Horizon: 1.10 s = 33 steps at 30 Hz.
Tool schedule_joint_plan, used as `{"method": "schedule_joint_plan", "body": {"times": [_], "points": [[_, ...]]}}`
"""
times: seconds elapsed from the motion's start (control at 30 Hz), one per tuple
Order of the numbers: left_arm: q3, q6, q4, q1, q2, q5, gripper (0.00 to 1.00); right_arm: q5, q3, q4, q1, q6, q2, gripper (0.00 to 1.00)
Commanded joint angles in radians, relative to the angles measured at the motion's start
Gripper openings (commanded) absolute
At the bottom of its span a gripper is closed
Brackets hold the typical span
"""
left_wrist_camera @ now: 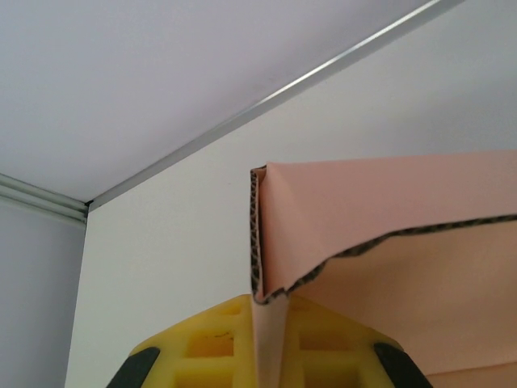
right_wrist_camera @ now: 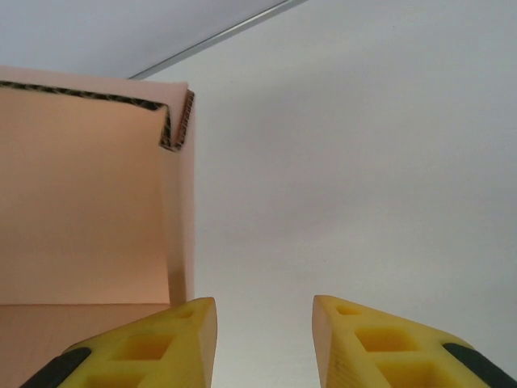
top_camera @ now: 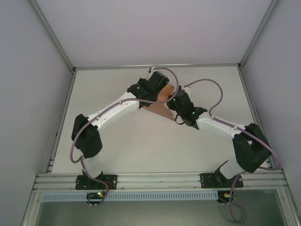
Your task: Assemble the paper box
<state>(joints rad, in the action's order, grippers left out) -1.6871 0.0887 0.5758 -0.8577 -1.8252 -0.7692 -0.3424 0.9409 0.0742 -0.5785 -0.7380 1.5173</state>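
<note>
The salmon-pink paper box (top_camera: 162, 96) stands partly folded at the back middle of the table, between the two grippers. In the left wrist view my left gripper (left_wrist_camera: 271, 304) is shut on an upright corrugated wall of the paper box (left_wrist_camera: 388, 210), and a folded flap leans off to the right. In the right wrist view my right gripper (right_wrist_camera: 265, 311) hangs open with bare table between its yellow fingers (right_wrist_camera: 182, 331). An upright wall of the paper box (right_wrist_camera: 81, 202) stands just left of the left finger; whether they touch I cannot tell. From above, the right gripper (top_camera: 178, 101) sits against the box's right side.
The white table (top_camera: 141, 141) is closed in by grey walls, with an aluminium rail (top_camera: 155, 67) along the back edge. Both arms reach in from the near corners, trailing looped purple cables (top_camera: 207, 84). Free room lies in front of the box and to either side.
</note>
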Motion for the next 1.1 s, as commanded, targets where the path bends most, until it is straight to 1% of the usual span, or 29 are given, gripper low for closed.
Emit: {"method": "schedule_joint_plan", "body": {"times": [0.0, 0.07, 0.13, 0.3, 0.37, 0.43, 0.53, 0.6, 0.7, 0.83, 0.93, 0.97, 1.07], "points": [[0.018, 0.043, -0.023, -0.017, 0.040, -0.003, 0.00, -0.023, 0.018, 0.104, 0.004, -0.014, 0.029, 0.35], [0.033, 0.048, -0.030, -0.017, 0.052, 0.035, 0.00, -0.010, 0.023, 0.121, 0.012, -0.021, 0.047, 0.33], [0.052, 0.059, -0.037, -0.020, 0.064, 0.065, 0.00, 0.036, 0.013, 0.168, 0.023, -0.032, 0.058, 0.33], [0.079, 0.067, -0.060, -0.020, 0.086, 0.081, 0.00, 0.056, 0.021, 0.193, 0.027, -0.019, 0.068, 0.33], [0.087, 0.068, -0.073, -0.024, 0.090, 0.079, 0.00, 0.089, 0.016, 0.225, 0.033, -0.021, 0.070, 0.34], [0.086, 0.067, -0.073, -0.022, 0.086, 0.059, 0.00, 0.133, 0.012, 0.250, 0.034, -0.020, 0.065, 0.37], [0.090, 0.070, -0.071, -0.023, 0.086, 0.031, 0.00, 0.205, -0.022, 0.316, 0.033, -0.003, 0.036, 0.50], [0.095, 0.073, -0.074, -0.024, 0.089, 0.025, 0.00, 0.201, -0.043, 0.329, 0.034, -0.017, 0.011, 0.51], [0.101, 0.071, -0.081, -0.031, 0.096, 0.039, 0.00, 0.184, -0.039, 0.286, 0.034, -0.008, -0.018, 0.51], [0.128, 0.043, -0.123, -0.053, 0.112, -0.005, 0.00, 0.213, -0.063, 0.303, 0.034, 0.006, -0.056, 0.52], [0.133, 0.037, -0.124, -0.060, 0.121, -0.062, 0.00, 0.252, -0.094, 0.267, 0.035, 0.017, -0.116, 0.60], [0.138, 0.030, -0.135, -0.056, 0.129, -0.078, 0.00, 0.255, -0.105, 0.237, 0.035, 0.020, -0.166, 0.62], [0.162, 0.016, -0.175, -0.055, 0.151, -0.082, 0.00, 0.252, -0.124, 0.152, 0.037, 0.054, -0.247, 0.67]]}}
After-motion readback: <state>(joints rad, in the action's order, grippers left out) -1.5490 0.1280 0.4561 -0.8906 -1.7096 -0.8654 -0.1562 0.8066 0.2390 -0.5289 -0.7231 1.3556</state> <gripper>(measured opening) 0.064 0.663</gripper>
